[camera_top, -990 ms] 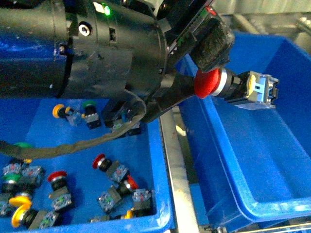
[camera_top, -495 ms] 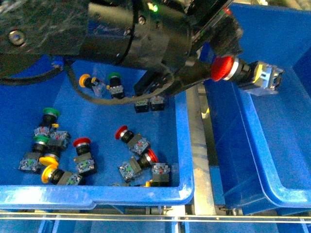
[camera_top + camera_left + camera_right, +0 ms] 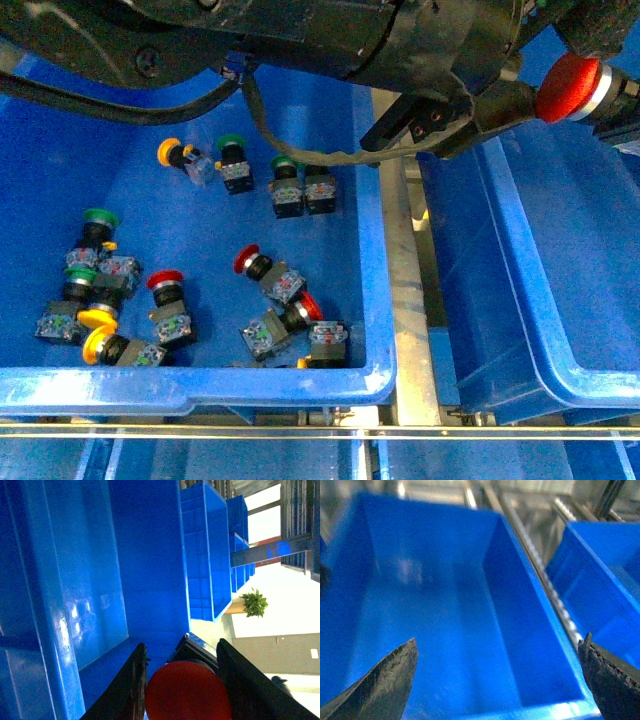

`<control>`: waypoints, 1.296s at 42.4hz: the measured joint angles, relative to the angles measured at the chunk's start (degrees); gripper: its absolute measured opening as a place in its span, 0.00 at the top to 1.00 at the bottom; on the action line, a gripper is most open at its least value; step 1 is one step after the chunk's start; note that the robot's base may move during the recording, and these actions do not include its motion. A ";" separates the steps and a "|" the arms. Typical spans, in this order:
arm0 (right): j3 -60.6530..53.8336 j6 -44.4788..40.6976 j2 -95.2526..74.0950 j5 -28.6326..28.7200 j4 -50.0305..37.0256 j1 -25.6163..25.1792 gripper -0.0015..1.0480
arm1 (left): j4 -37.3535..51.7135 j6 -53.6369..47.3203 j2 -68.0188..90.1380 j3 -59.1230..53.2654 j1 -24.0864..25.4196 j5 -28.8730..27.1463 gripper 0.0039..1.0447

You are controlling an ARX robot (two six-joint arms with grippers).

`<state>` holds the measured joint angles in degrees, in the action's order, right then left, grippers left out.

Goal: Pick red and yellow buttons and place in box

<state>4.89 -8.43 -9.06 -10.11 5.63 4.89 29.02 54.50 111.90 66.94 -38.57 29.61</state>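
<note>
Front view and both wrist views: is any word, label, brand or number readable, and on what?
No readable text in any view.
Loose buttons in the source bin: specks on their contact blocks, too small to read.
Held red button: cap plain.
White plate on the far wall, left wrist view: too small to read.

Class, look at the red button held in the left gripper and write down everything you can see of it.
The red button has a round matte red mushroom cap with a silvery collar behind it; the rest runs out of the front view. It lies sideways in the air, clamped between the left gripper's dark fingers, over the large blue box.
</note>
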 joint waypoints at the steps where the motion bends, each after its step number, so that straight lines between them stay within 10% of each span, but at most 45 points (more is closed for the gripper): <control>1: 0.94 -2.71 -3.82 -1.27 -1.05 1.33 0.07 | -0.22 0.00 0.00 -0.04 0.00 0.00 0.68; 14: 7.98 -27.91 -47.43 4.22 -28.22 9.84 0.07 | -0.15 -0.46 -0.24 -2.56 0.00 0.44 0.68; 55: 15.85 -38.99 -58.16 10.82 -26.73 16.87 0.07 | -0.07 -1.88 -0.24 -4.20 -0.72 -0.24 0.68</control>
<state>20.73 -47.42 -67.22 0.71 -21.10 21.76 28.95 52.62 111.66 62.74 -39.29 29.36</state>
